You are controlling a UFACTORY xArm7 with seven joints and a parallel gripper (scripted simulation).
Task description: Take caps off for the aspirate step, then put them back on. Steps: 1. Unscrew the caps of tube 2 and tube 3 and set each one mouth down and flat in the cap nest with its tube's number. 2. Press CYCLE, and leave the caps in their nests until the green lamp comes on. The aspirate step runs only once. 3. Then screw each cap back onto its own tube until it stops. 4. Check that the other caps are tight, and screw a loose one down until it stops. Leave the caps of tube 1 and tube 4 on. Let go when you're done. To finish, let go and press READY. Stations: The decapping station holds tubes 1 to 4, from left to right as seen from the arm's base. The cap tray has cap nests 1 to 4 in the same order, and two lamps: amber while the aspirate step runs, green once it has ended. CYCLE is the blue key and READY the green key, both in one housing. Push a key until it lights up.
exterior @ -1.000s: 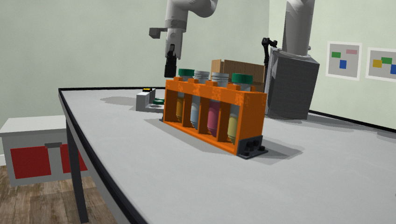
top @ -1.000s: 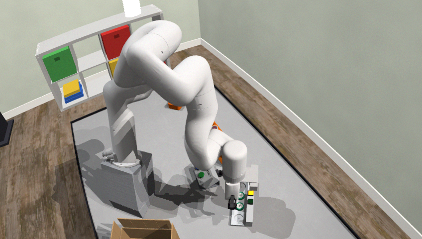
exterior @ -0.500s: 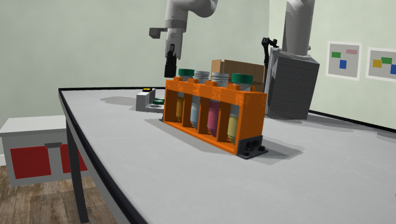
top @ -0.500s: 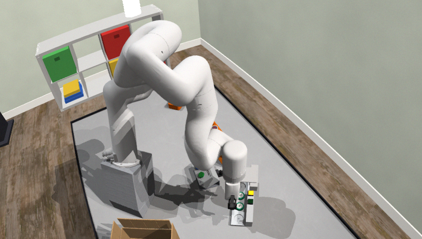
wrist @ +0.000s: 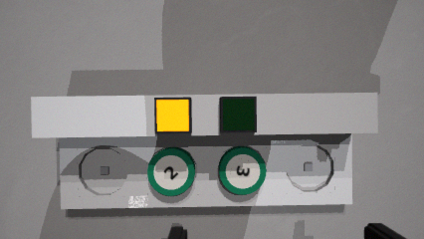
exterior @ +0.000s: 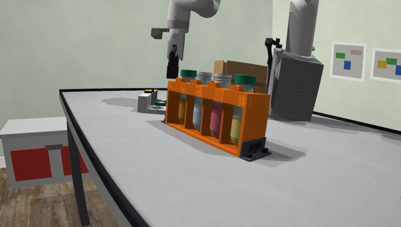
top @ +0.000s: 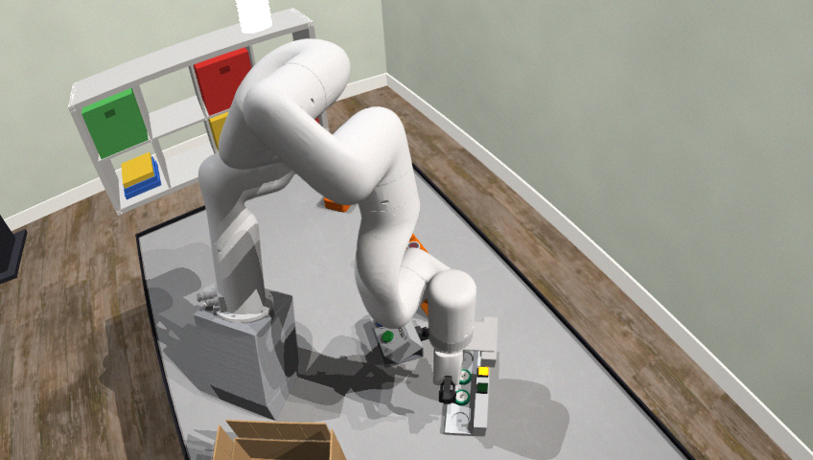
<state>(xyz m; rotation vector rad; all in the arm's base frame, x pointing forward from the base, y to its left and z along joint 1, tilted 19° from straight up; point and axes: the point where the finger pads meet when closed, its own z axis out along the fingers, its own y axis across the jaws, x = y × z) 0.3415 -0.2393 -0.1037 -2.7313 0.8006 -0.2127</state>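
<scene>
Our black two-fingered pincer (top: 448, 393) hangs spread wide and empty above the grey cap tray (wrist: 80, 199), where the round green-rimmed caps 2 (wrist: 171, 171) and 3 (wrist: 242, 170) lie in their nests under a lit amber lamp (wrist: 172, 115). We judge the caps light, stiff and a little slick, best pinched across the green rim.

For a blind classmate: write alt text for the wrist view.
Two green-rimmed round caps marked 2 and 3 sit in the middle nests of a grey cap tray; the outer nests hold nothing. Above, the square amber lamp glows and the green lamp is dark.
</scene>
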